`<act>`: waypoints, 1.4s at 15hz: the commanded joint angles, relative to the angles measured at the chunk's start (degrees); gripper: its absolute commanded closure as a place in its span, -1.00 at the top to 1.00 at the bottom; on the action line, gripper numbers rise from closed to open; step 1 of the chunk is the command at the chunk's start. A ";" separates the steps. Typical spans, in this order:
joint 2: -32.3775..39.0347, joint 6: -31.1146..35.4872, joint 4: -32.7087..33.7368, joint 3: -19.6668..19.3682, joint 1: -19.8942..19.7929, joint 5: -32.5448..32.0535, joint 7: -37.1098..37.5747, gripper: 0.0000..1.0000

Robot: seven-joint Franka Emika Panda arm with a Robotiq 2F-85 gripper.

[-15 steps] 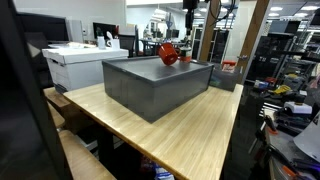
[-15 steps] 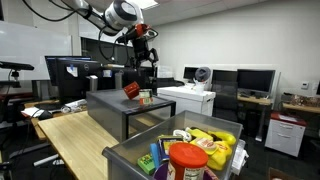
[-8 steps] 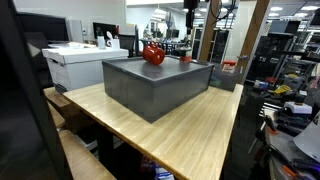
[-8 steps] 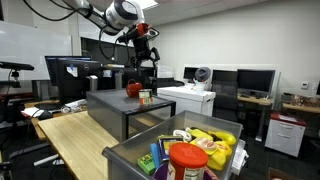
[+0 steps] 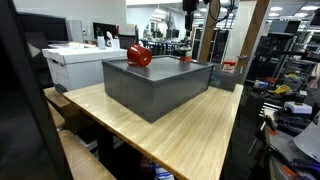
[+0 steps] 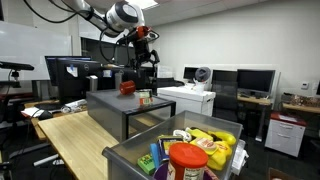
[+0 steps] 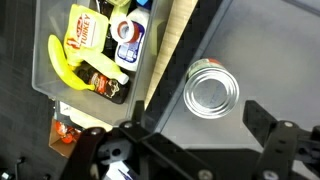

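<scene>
Grey box [image 5: 150, 90] on the wooden table [image 5: 190, 135]: I have the gripper [image 6: 146, 68] hanging above its top, jaws spread wide with nothing between them. In the wrist view a tin can [image 7: 211, 90] stands upright right below. A red object [image 5: 139, 55] lies on the same top, near a corner, well apart from the can. A bin [image 6: 125, 158] of groceries sits nearby.

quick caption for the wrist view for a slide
Open gripper above a tin can on the dark box, grocery bin alongside.
</scene>
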 commanded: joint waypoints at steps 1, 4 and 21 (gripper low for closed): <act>2.02 -1.49 1.83 0.48 0.02 -0.10 -2.22 1.00; 3.37 -1.98 2.32 0.75 0.38 -0.67 -1.97 1.00; 8.21 -2.35 3.26 2.17 5.76 -10.59 1.47 1.00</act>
